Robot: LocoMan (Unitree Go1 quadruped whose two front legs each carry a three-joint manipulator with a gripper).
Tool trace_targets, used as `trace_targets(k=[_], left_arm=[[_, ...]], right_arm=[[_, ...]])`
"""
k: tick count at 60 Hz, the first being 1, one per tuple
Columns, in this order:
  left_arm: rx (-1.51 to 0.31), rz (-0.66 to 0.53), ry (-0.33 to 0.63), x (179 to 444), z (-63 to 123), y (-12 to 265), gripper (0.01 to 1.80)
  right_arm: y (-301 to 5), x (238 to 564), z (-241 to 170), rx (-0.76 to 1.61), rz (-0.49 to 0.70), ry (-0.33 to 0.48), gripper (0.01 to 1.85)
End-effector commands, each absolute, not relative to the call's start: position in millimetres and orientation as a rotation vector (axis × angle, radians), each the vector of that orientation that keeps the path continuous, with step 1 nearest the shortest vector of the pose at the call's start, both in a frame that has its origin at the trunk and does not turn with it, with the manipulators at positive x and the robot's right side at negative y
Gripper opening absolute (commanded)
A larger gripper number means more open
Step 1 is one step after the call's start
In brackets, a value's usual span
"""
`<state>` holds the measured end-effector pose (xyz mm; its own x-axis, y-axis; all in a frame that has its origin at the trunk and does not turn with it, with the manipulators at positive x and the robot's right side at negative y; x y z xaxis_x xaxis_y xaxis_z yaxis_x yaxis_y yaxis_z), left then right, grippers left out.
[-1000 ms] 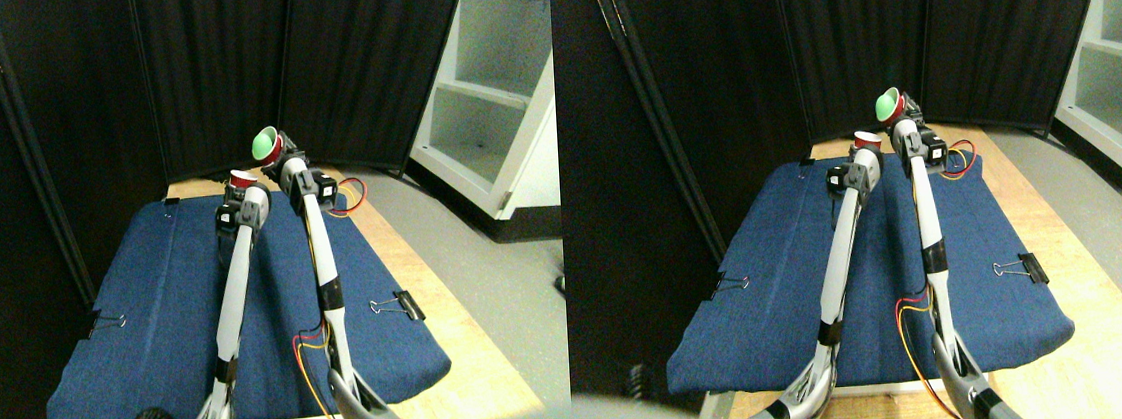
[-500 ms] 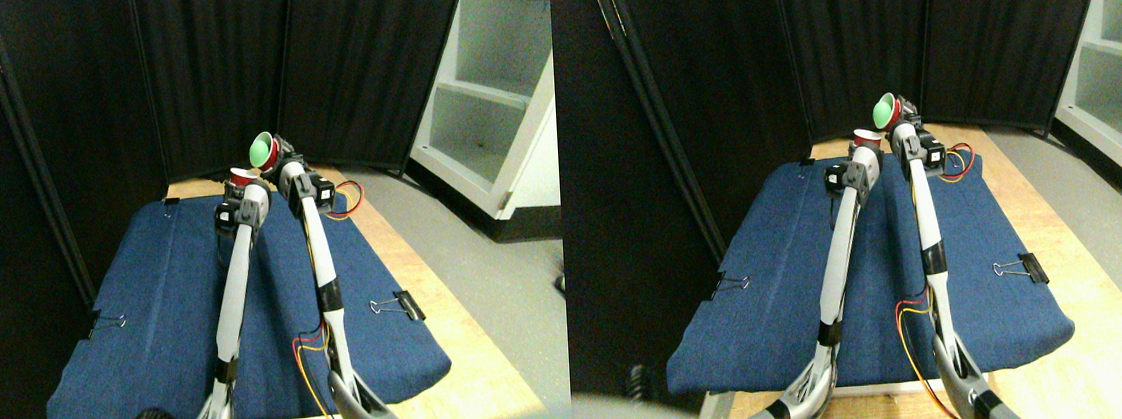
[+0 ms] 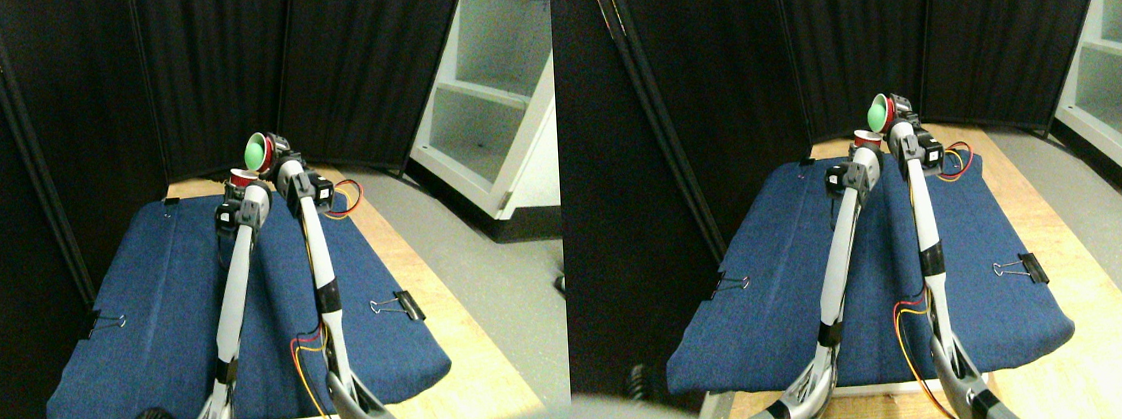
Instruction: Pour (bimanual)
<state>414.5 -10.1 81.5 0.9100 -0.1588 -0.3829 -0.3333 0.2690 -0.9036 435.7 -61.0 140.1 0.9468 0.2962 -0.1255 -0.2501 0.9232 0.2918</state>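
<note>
Two red cups sit close together at the far end of the blue cloth [image 3: 166, 320]. One small red cup [image 3: 242, 177] stands upright in my left gripper [image 3: 241, 188], which is shut on it. My right gripper [image 3: 274, 154] is shut on the second red cup [image 3: 261, 151], whose inside is white, with a green ball in it. That cup is tipped over toward the left, its mouth facing the upright cup and just above and to the right of it. Nothing can be seen leaving the tilted cup.
The blue cloth lies on a wooden table [image 3: 460, 375] and is held by black binder clips [image 3: 404, 304]. Black curtains [image 3: 214, 77] close the back and left. A white shelf unit [image 3: 495, 93] stands at the right. Loose red and yellow wires [image 3: 348, 196] run by my right arm.
My right gripper has carried the cup with the green ball a little left, closer to the upright cup, tipping it further. The left arm holds still.
</note>
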Motion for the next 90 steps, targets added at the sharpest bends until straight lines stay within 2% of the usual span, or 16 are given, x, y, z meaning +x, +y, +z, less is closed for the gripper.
trace_targets(k=[1, 21, 28, 33, 40, 44, 49, 56, 59, 64, 75, 82, 90], left_arm=[[-1.321, 0.104, 0.419, 415.8, 85.6, -14.2, 0.33], [-1.303, 0.103, 0.417, 414.1, 85.7, -13.5, 0.33], [-1.309, 0.104, 0.421, 414.1, 86.2, -13.2, 0.33], [-1.310, 0.108, 0.421, 413.3, 86.5, -14.1, 0.33], [-1.311, 0.102, 0.428, 413.6, 86.2, -14.9, 0.33], [-1.310, 0.098, 0.427, 413.9, 86.0, -15.4, 0.33], [-1.311, 0.095, 0.426, 413.8, 86.2, -16.1, 0.33], [-1.317, 0.098, 0.431, 413.6, 86.9, -18.0, 0.33], [-1.321, 0.098, 0.435, 414.0, 86.7, -18.8, 0.33], [-1.314, 0.099, 0.432, 414.2, 86.3, -19.4, 0.33], [-1.304, 0.090, 0.431, 414.6, 86.6, -18.7, 0.33], [-1.309, 0.092, 0.435, 414.8, 86.9, -18.6, 0.33], [-1.297, 0.090, 0.433, 416.8, 86.3, -16.9, 0.33]], right_arm=[[-58.6, 433.6, 152.0, 0.273, 0.317, 0.109, 0.33], [-58.9, 435.5, 149.5, 0.097, 0.383, 0.064, 0.33], [-61.3, 435.4, 149.1, -0.145, 0.449, 0.030, 0.33], [-62.4, 435.0, 148.4, -0.173, 0.488, 0.005, 0.33], [-63.4, 435.6, 147.0, -0.172, 0.474, 0.000, 0.33], [-64.7, 435.8, 146.6, -0.067, 0.420, 0.002, 0.33], [-67.2, 436.9, 146.1, -0.099, 0.449, -0.014, 0.33], [-69.8, 437.7, 145.0, -0.006, 0.407, -0.019, 0.33], [-70.5, 437.8, 145.2, 0.129, 0.298, 0.016, 0.33], [-71.3, 437.8, 145.0, 0.231, 0.208, 0.044, 0.33], [-76.9, 438.7, 143.9, 0.536, 0.020, 0.042, 0.33], [-83.0, 443.7, 144.0, 0.768, -0.028, 0.082, 0.33], [-88.7, 448.8, 141.5, 0.934, -0.079, 0.088, 0.33]])
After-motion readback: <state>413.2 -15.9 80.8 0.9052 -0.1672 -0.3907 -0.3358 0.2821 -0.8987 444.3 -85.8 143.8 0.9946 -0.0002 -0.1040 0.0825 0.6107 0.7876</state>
